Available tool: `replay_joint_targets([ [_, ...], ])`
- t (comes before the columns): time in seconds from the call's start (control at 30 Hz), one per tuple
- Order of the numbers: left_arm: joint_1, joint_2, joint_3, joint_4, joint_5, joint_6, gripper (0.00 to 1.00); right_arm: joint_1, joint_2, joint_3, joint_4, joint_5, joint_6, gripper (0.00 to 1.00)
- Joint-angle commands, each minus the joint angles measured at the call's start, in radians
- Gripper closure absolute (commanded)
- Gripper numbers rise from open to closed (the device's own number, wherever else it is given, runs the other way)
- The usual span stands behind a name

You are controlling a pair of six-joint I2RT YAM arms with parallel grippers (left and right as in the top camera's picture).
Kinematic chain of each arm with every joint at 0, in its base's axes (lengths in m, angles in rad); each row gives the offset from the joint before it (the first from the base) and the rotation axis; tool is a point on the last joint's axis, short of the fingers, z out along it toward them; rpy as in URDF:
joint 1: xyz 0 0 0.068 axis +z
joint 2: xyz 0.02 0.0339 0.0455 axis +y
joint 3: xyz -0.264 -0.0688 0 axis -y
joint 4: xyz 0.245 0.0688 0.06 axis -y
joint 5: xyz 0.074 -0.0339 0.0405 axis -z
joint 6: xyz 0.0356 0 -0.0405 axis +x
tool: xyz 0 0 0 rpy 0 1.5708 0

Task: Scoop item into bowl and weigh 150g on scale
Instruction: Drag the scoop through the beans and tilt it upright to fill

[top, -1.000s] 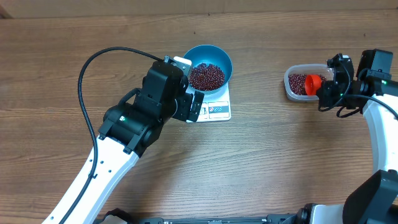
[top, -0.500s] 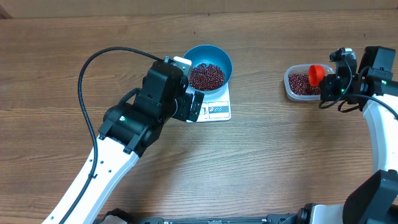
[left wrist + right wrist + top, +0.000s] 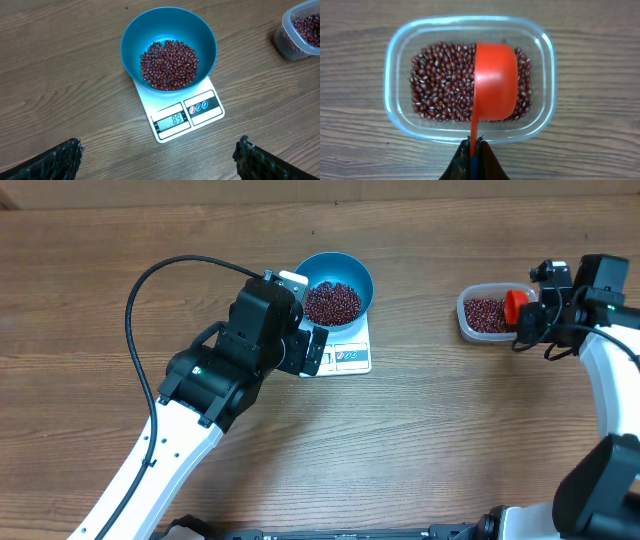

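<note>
**Beans short of target; loaded side is the right**

The beans lie in a loose maroon heap in the blue bowl, which stands on the white scale. Its display reads 89, so by my judgement more scoops are needed.

More beans fill the clear tub, well apart from the bowl on the robot's right side of the desk. A red scoop hangs over them. Its cup covers part of the beans, and whether it holds any I cannot tell.

The right tool is clamped shut on the scoop's thin handle. The scoop's long axis runs from the tool out over the tub. Overhead, that line points roughly leftward, the way the bowl lies.

The left tool is gaping wide, holding nothing, just beside the scale's display edge. It is nearer the bowl, yet the carry belongs to the right arm: leftward across bare desk.
</note>
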Motion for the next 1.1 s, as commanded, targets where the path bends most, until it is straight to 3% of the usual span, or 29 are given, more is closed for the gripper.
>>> replay_joint_targets([
  [0.0, 0.001, -0.014, 0.021, 0.001, 0.008, 0.018, 0.00, -0.004, 0.044, -0.010, 0.008, 0.010, -0.002, 0.96],
  [0.57, 0.001, -0.014, 0.021, 0.001, 0.008, 0.018, 0.00, -0.004, 0.113, -0.010, 0.017, 0.002, -0.003, 0.96],
  [1.07, 0.001, -0.014, 0.021, 0.001, 0.008, 0.018, 0.00, -0.003, 0.162, -0.010, -0.035, -0.248, -0.007, 0.96],
])
